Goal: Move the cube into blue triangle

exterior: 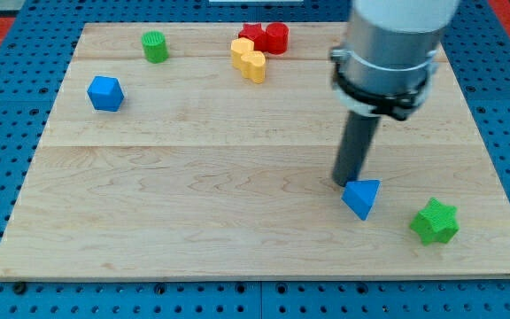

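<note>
The blue cube (105, 93) sits on the wooden board (193, 195) at the view's upper left. The blue triangle (361, 197) lies at the view's lower right. My tip (343, 182) stands right at the triangle's upper left corner, touching it or nearly so. The cube is far from my tip, across the board to the view's left.
A green cylinder (154, 46) stands near the top left. Two yellow blocks (248, 58) and red blocks (267, 37) cluster at the top middle. A green star (435, 221) lies right of the triangle, near the board's lower right corner. The arm's grey body (390, 49) hangs over the upper right.
</note>
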